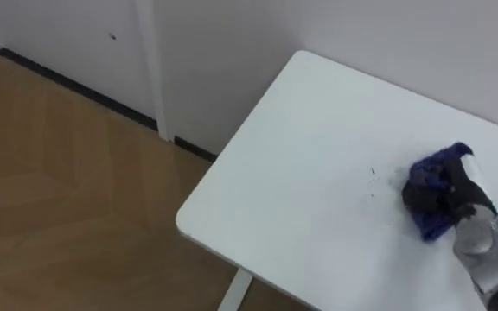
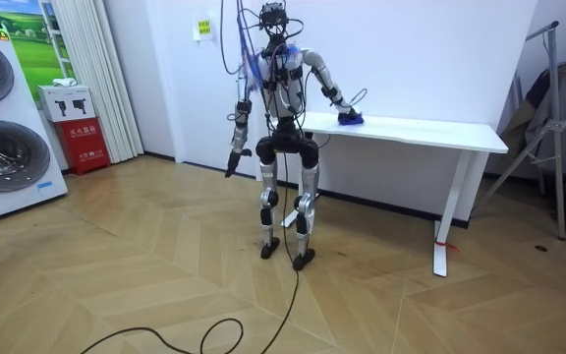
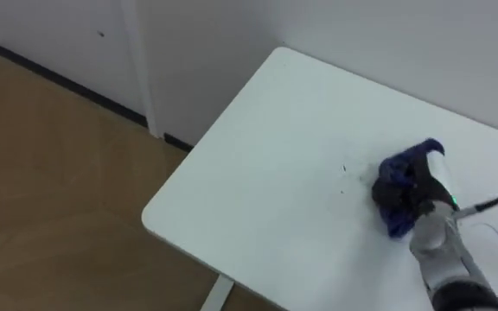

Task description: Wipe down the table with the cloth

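Blue cloth [image 1: 432, 175]: bunched lump on white table [image 1: 318, 173], right part of top, well in from corner. Long axis runs roughly from wall side toward near edge, slightly slanted.
Right hand [image 1: 467, 203]: on top of cloth at its right and near side, dark fingers curled into folds, gripping it. Forearm enters from lower right, wrist bent down onto table.
Dark specks [image 1: 372, 173]: on tabletop just left of cloth.
Left hand [image 2: 232, 165]: hangs at side, well apart from table; fingers open.
Robot stands upright at table's end on room view's left, right arm reached out over top.

Head eyes close, downward on a corner of the white table [image 1: 318, 173]; room camera far off, whole table.
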You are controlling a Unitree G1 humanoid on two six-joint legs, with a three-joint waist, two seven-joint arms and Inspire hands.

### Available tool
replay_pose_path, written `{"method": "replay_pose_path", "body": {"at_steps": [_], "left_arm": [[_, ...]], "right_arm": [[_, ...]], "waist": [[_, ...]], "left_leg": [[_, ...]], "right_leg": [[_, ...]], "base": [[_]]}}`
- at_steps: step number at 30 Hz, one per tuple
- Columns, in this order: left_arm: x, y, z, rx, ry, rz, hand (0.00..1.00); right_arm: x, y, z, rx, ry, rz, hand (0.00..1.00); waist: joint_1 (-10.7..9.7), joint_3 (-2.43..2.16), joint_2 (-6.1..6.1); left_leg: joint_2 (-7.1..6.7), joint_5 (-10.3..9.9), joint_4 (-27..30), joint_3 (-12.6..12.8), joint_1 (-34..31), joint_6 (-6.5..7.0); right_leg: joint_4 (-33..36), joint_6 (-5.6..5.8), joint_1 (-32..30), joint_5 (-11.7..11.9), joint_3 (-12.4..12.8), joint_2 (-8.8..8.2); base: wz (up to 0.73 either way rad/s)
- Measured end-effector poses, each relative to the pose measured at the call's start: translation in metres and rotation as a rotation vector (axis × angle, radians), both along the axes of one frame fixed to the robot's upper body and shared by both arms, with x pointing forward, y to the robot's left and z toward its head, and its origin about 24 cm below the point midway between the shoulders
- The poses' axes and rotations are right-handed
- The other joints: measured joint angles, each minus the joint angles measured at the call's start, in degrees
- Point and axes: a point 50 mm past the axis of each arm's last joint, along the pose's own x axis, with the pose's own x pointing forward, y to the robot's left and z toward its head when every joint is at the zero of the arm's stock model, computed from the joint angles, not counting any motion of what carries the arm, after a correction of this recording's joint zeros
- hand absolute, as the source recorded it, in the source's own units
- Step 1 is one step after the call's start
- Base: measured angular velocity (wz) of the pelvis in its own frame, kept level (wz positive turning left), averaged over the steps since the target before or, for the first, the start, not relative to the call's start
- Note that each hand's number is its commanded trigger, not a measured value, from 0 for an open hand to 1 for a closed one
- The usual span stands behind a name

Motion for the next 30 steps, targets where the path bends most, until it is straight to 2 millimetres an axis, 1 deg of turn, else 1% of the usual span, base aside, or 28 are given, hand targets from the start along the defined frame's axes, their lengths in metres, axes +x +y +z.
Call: {"method": "replay_pose_path", "body": {"at_steps": [1,3,4,5,6,7,8,9,10,11,13,14,15,16,17,18,19,20,21,22,23,24,25,26,27,28,29,30], "left_arm": [[0.001,0.004,0.002,0.019,-0.014,0.016,0.0],[0.001,0.007,0.003,0.042,-0.025,0.031,0.0],[0.002,0.008,0.004,0.046,-0.028,0.032,0.0],[0.003,0.008,0.004,0.044,-0.033,0.036,0.0],[0.007,0.005,0.003,0.037,-0.043,0.032,0.0],[0.01,0.002,0.002,0.026,-0.047,0.023,0.0],[0.012,0.0,0.001,0.019,-0.051,0.021,0.0],[0.017,-0.005,0.0,0.002,-0.06,0.017,0.0],[0.021,-0.01,-0.002,-0.008,-0.061,-0.002,0.0],[0.022,-0.012,-0.003,-0.014,-0.059,-0.009,0.0],[0.028,-0.019,-0.005,-0.029,-0.057,-0.038,0.0],[0.028,-0.021,-0.006,-0.038,-0.052,-0.048,0.0],[0.028,-0.023,-0.006,-0.045,-0.05,-0.049,0.0],[0.03,-0.026,-0.007,-0.061,-0.052,-0.051,0.0],[0.031,-0.028,-0.008,-0.069,-0.052,-0.056,0.0],[0.032,-0.031,-0.008,-0.079,-0.049,-0.071,0.0],[0.027,-0.03,-0.009,-0.082,-0.036,-0.069,0.0],[0.024,-0.03,-0.009,-0.079,-0.029,-0.069,0.0],[0.015,-0.027,-0.009,-0.078,-0.005,-0.055,0.0],[0.004,-0.025,-0.01,-0.08,0.027,-0.043,0.0],[-0.002,-0.025,-0.01,-0.086,0.04,-0.031,0.0],[-0.009,-0.023,-0.011,-0.098,0.052,0.002,0.0],[-0.013,-0.021,-0.01,-0.099,0.059,0.015,0.0],[-0.013,-0.019,-0.009,-0.095,0.053,0.017,0.0],[-0.012,-0.018,-0.008,-0.092,0.045,0.018,0.0],[-0.009,-0.015,-0.006,-0.079,0.027,0.006,0.0],[-0.007,-0.012,-0.005,-0.071,0.015,0.003,0.0],[-0.002,-0.008,-0.002,-0.053,-0.009,0.001,0.0]], "right_arm": [[-0.012,-0.007,-0.003,-0.01,0.009,-0.042,1.0],[-0.023,-0.012,-0.006,-0.022,0.021,-0.075,1.0],[-0.024,-0.013,-0.007,-0.024,0.029,-0.077,1.0],[-0.024,-0.012,-0.007,-0.024,0.03,-0.074,1.0],[-0.016,-0.009,-0.004,-0.022,0.022,-0.064,1.0],[-0.005,-0.005,-0.001,-0.027,0.023,-0.045,1.0],[0.002,-0.003,0.001,-0.029,0.024,-0.038,1.0],[0.017,0.003,0.006,-0.033,0.026,-0.02,1.0],[0.034,0.01,0.013,-0.045,0.033,0.01,1.0],[0.043,0.015,0.017,-0.046,0.035,0.033,1.0],[0.076,0.041,0.031,-0.052,0.039,0.149,1.0],[0.095,0.06,0.041,-0.053,0.025,0.225,1.0],[0.104,0.07,0.046,-0.053,0.015,0.265,1.0],[0.12,0.086,0.058,-0.045,-0.011,0.325,1.0],[0.126,0.092,0.064,-0.042,-0.025,0.348,1.0],[0.137,0.097,0.077,-0.038,-0.061,0.379,1.0],[0.141,0.1,0.083,-0.037,-0.084,0.396,1.0],[0.141,0.1,0.084,-0.037,-0.085,0.4,1.0],[0.14,0.098,0.083,-0.037,-0.08,0.402,1.0],[0.137,0.094,0.077,-0.034,-0.061,0.394,1.0],[0.134,0.092,0.073,-0.034,-0.052,0.389,1.0],[0.124,0.086,0.064,-0.034,-0.055,0.394,1.0],[0.112,0.08,0.053,-0.012,-0.06,0.382,1.0],[0.096,0.073,0.04,0.022,-0.074,0.334,1.0],[0.088,0.068,0.033,0.036,-0.076,0.313,1.0],[0.071,0.058,0.022,0.063,-0.072,0.26,1.0],[0.062,0.052,0.017,0.081,-0.073,0.22,1.0],[0.047,0.04,0.01,0.114,-0.081,0.137,1.0]], "waist": [[-0.29,-0.38,0.26],[-0.79,-0.61,0.63],[-1.13,-0.74,0.86],[-1.36,-0.73,0.96],[-1.08,-0.6,1.16],[-0.62,-0.44,1.47],[-0.37,-0.27,1.65],[0.18,0.09,2.0],[1.01,0.35,2.18],[1.64,0.48,2.34],[3.61,0.95,2.59],[4.26,1.23,2.75],[4.8,1.28,2.83],[5.87,1.61,2.95],[6.47,1.78,2.94],[7.06,2.66,3.31],[7.4,2.7,3.47],[7.66,2.62,3.34],[8.35,2.58,3.02],[8.61,2.58,2.77],[8.27,2.55,2.62],[6.74,2.29,2.15],[4.75,2.1,1.62],[3.34,2.1,1.38],[2.8,1.85,1.07],[1.65,1.32,0.34],[1.46,1.04,-0.03],[1.2,0.74,-0.34]], "left_leg": [[-0.09,-0.21,0.06,0.55,0.56,0.34],[-0.1,-0.43,-0.24,1.5,1.98,0.68],[-0.14,-0.54,-0.29,1.74,2.33,0.84],[-0.15,-0.64,-0.35,1.86,2.35,0.88],[-0.06,-0.71,-0.38,2.5,2.33,0.92],[0.01,-0.76,-0.34,3.43,2.35,0.89],[0.08,-0.78,-0.32,3.98,2.37,0.86],[0.25,-0.83,-0.31,4.99,2.23,0.76],[0.57,-0.77,-0.49,6.65,1.77,0.61],[0.93,-0.68,-0.59,7.61,1.49,0.48],[2.1,-0.27,-0.44,9.31,-0.2,-0.19],[2.28,-0.04,-0.44,9.71,-0.89,-0.61],[2.45,0.08,-0.46,9.7,-1.36,-0.79],[2.73,0.33,-0.46,9.38,-2.12,-1.13],[2.83,0.48,-0.46,9.18,-2.28,-1.27],[2.89,0.63,-0.41,8.52,-2.59,-1.5],[2.63,1.02,-0.35,7.48,-3.13,-1.59],[2.41,1.47,-0.65,6.86,-3.16,-1.62],[2.12,1.7,-1.37,6.06,-3.04,-1.72],[2.09,1.76,-1.58,5.59,-2.95,-1.74],[2.05,1.76,-1.55,5.2,-2.96,-1.74],[1.95,1.78,-1.45,4.01,-2.9,-1.72],[1.96,1.82,-1.3,4.06,-2.62,-1.65],[1.84,1.85,-1.36,4.94,-1.8,-1.57],[1.79,1.86,-1.4,5.68,-1.44,-1.55],[1.49,1.86,-1.43,6.4,-0.73,-1.53],[1.28,1.85,-1.45,6.45,-0.48,-1.5],[1.16,1.57,-1.35,6.67,-0.14,-1.06]], "right_leg": [[-0.08,0.07,0.44,0.04,0.01,-0.17],[-0.08,0.12,1.47,0.07,0.14,-0.39],[-0.06,0.16,1.92,0.07,0.11,-0.49],[-0.06,0.17,1.96,0.07,0.11,-0.52],[-0.01,0.25,1.78,0.1,0.3,-0.65],[-0.09,0.43,1.44,0.07,0.93,-0.67],[-0.1,0.49,1.43,0.03,1.21,-0.68],[-0.06,0.56,0.98,-0.01,2.36,-0.65],[0.05,0.66,-0.18,-0.07,3.57,-0.61],[0.08,0.6,-0.87,-0.03,3.81,-0.54],[0.66,-0.41,-3.67,0.81,5.09,0.38],[1.19,-0.82,-4.95,1.03,5.13,0.8],[1.16,-1.02,-5.56,1.14,5.15,1.01],[0.97,-1.42,-6.28,1.34,4.87,1.33],[0.96,-1.54,-6.52,1.36,4.74,1.45],[0.66,-1.73,-6.55,1.27,4.3,1.63],[-0.32,-1.88,-6.42,1.17,3.04,1.61],[-0.28,-1.9,-6.41,0.94,2.59,1.5],[-0.05,-1.88,-6.39,0.28,1.73,1.12],[-0.08,-1.83,-6.12,0.14,1.16,1.01],[-0.14,-1.79,-5.86,0.12,0.6,0.95],[-0.15,-1.73,-5.05,0.08,-0.32,0.8],[-0.37,-1.59,-3.77,0.0,-0.33,0.75],[-0.88,-1.52,-2.29,-0.05,0.11,0.68],[-0.82,-1.44,-1.72,-0.09,0.35,0.55],[-0.81,-1.08,-0.59,-0.31,0.65,0.24],[-0.83,-0.83,-0.19,-0.46,0.89,0.04],[-0.82,-0.6,0.21,-0.6,1.31,-0.09]], "base": [[-0.2],[-0.28],[-0.27],[-0.23],[-0.35],[-0.42],[-0.56],[-0.61],[-0.69],[-0.71],[-0.59],[-0.38],[-0.19],[0.0],[0.19],[0.47],[0.58],[0.62],[0.42],[0.37],[0.52],[0.82],[1.07],[0.89],[0.73],[0.44],[0.28],[0.0]]}}
